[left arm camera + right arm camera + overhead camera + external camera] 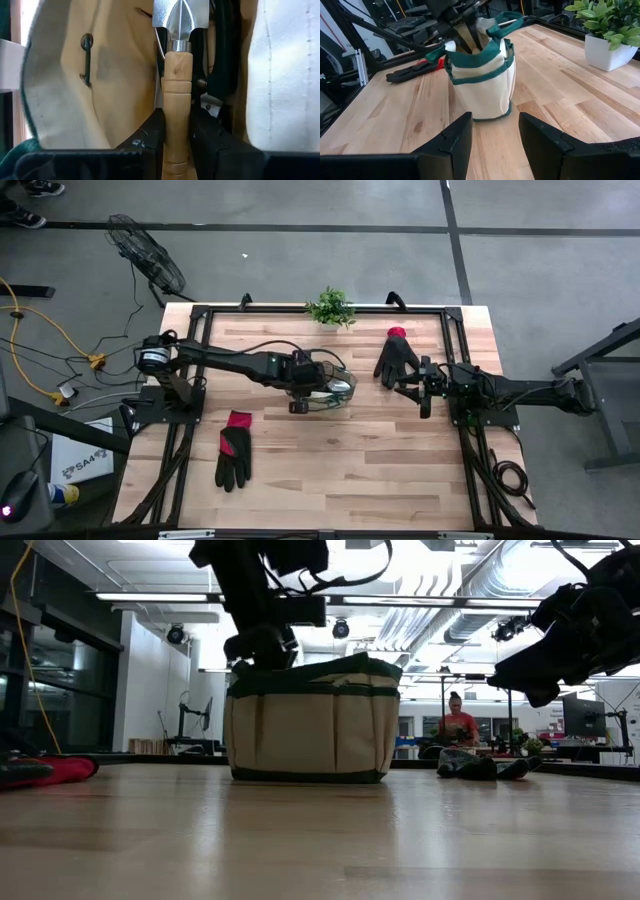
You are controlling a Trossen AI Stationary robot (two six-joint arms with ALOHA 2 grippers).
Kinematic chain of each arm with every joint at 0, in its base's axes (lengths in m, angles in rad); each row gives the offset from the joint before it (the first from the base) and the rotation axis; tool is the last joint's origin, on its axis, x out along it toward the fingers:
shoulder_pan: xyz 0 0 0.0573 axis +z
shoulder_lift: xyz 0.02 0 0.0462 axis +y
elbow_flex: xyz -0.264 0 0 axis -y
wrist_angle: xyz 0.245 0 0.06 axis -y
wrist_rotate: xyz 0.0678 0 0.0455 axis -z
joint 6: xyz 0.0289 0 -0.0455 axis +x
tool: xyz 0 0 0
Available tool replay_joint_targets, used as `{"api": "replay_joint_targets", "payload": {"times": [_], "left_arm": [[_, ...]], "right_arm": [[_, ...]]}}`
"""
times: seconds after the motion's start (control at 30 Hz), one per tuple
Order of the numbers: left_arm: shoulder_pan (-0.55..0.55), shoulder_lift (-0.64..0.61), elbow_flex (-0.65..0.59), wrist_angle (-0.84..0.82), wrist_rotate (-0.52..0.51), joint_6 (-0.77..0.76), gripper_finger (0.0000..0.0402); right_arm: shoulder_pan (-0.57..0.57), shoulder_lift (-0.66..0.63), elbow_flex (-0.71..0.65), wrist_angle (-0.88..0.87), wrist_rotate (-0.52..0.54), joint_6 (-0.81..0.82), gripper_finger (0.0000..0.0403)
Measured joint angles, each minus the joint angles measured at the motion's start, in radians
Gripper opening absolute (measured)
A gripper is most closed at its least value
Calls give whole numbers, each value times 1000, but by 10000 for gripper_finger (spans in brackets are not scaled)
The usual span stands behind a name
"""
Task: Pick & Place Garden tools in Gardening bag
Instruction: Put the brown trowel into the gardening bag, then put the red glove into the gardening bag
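**Trowel held inside the gardening bag**

The gardening bag [328,387] stands upright just below the centre of the high view, on the wooden desk [330,470]. Inside it, the left wrist view shows a wooden-handled trowel [178,95] pointing blade-first into the bag, its handle clamped between the fingers of the left pincer [176,142]. Dark-handled pruning shears [220,55] lie against the bag's inner wall just beside the trowel. In the low view the left arm reaches down into the bag's open top.

One black glove [397,358] with a red cuff lies on the desk right of the bag, in the upper right of the high view. The right pincer [424,390] hovers just beside this glove, its fingers spread apart and holding nothing, as the right wrist view shows. A second glove [234,448] lies well apart, toward the lower left of the high view.

A small potted plant [331,307] stands at the desk's top edge, above the bag.
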Motion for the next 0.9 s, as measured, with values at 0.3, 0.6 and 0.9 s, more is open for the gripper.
{"api": "replay_joint_targets", "payload": {"times": [0.3, 0.6, 0.9], "left_arm": [[19, 15, 0, 15, 4, -20, 58], [25, 16, 0, 29, -6, -53, 87], [25, 16, 0, 38, -34, -81, 147]], "right_arm": [[0, 10, 0, -2, -1, 0, 154], [0, 10, 0, -2, -1, 0, 154], [0, 10, 0, -2, -1, 0, 153]]}}
